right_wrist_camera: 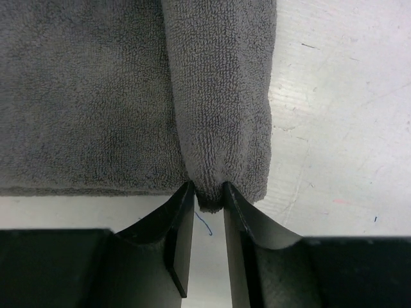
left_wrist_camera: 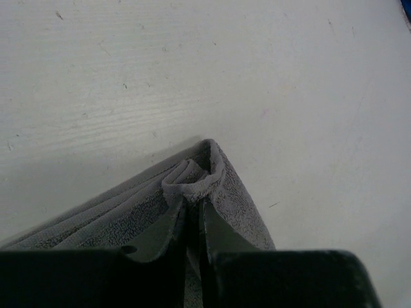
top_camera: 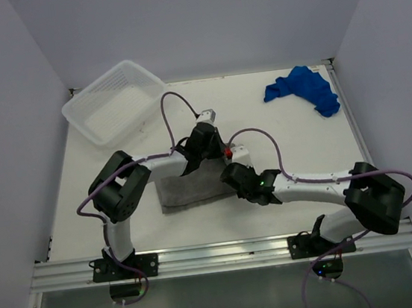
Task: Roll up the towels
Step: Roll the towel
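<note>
white table, basket far left, left pincer tight on grey towel, right pincer letting go of it

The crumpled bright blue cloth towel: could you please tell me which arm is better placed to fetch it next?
Right, probably: the crumpled bright blue cloth towel lies far right, on its side. Only the left hand now pinches the plain grey cloth towel; the right hand is letting go of it.
</note>
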